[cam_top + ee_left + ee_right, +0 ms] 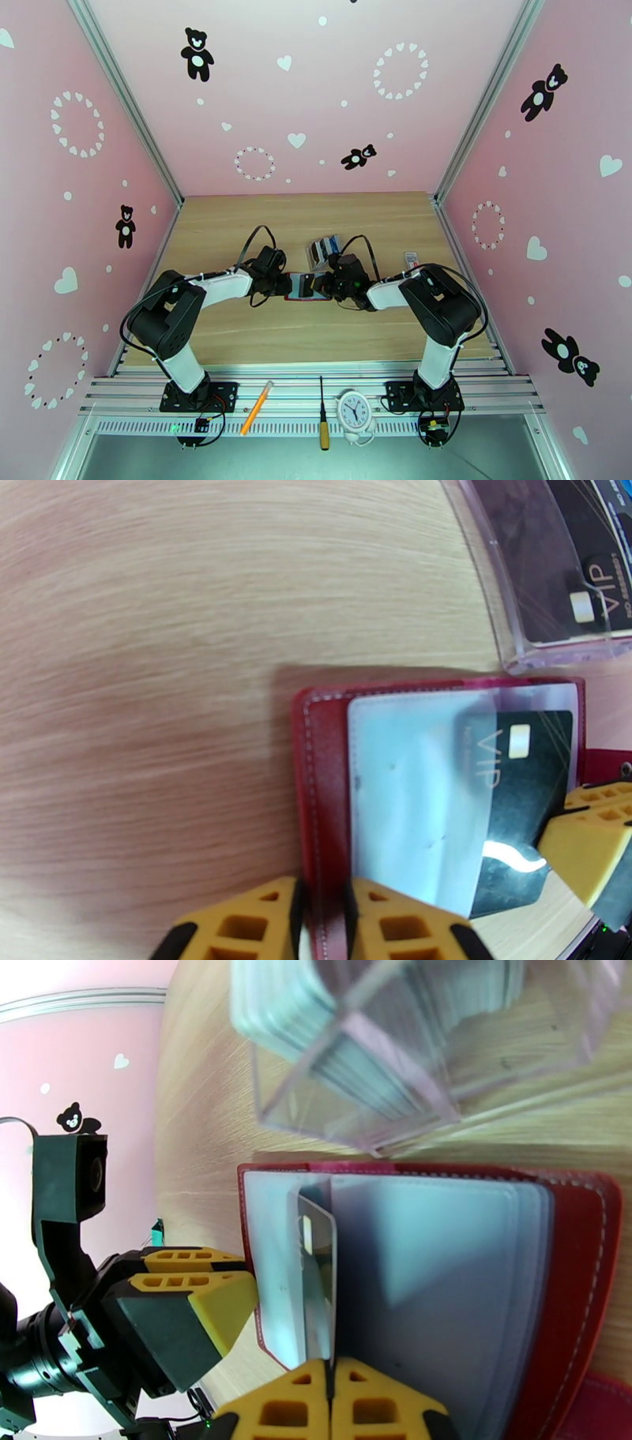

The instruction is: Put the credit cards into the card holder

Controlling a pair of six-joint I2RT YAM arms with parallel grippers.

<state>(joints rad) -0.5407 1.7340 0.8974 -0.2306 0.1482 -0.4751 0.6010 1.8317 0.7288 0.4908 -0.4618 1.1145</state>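
So the card holder (322, 780) is lying open on the bench (142, 677), about mid-bench between the two arms, just on the near side of the clear slotted stand (355, 1086). FWIW the left end effector (324, 910) is clamped shut on the holder's red left edge. Meanwhile the right end effector (332, 1394) is pinched tight on a dark VIP credit card (517, 796). That one sits partway inside a clear pocket, with part of it sticking out past the pocket's edge. Some other cards (592, 575) are standing in the stand.

We are seeing bright, even light; glare is washing the pockets of the card holder (320, 796), and the clear stand (355, 1086) is blurring.
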